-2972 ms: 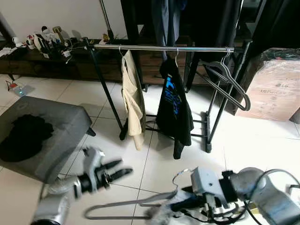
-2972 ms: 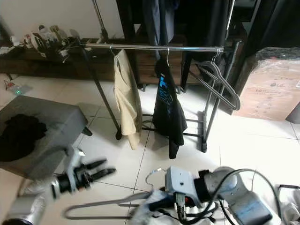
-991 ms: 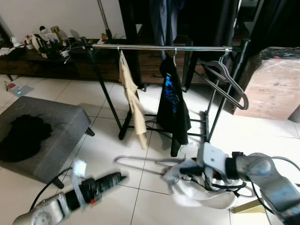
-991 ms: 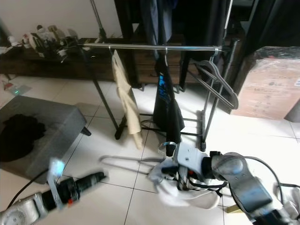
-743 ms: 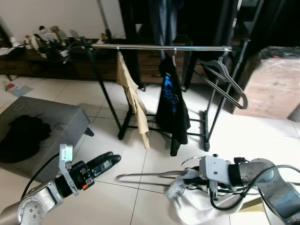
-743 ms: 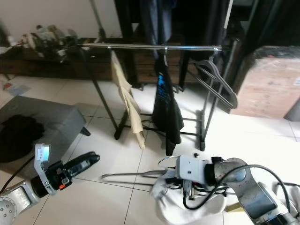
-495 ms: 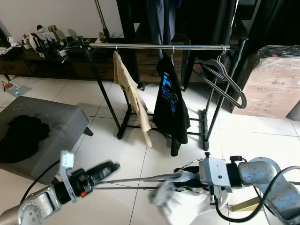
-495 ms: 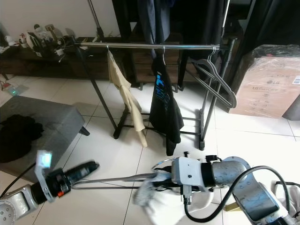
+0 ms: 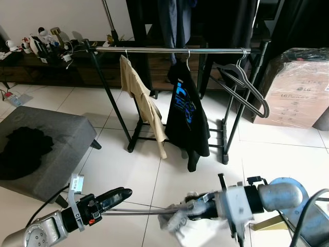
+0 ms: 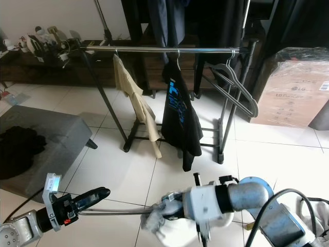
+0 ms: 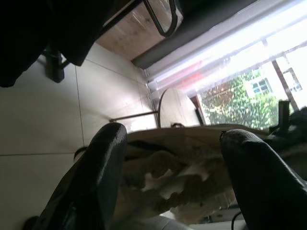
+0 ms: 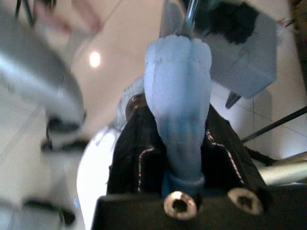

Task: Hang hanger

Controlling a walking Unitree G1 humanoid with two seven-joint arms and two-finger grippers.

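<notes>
Hanger point(image 9: 139, 210), thin grey wire carrying a white garment point(image 9: 177, 220), spans low between my grippers: right gripper point(image 9: 198, 212) clamped on it, left gripper point(image 9: 117, 195) fingers apart at its far end. Open tile ahead; rack point(image 9: 169, 50) beyond.

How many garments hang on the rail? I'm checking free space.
2: a beige shirt toward the rail's left, a black printed shirt mid-rail. Empty hangers occupy the right end.
</notes>
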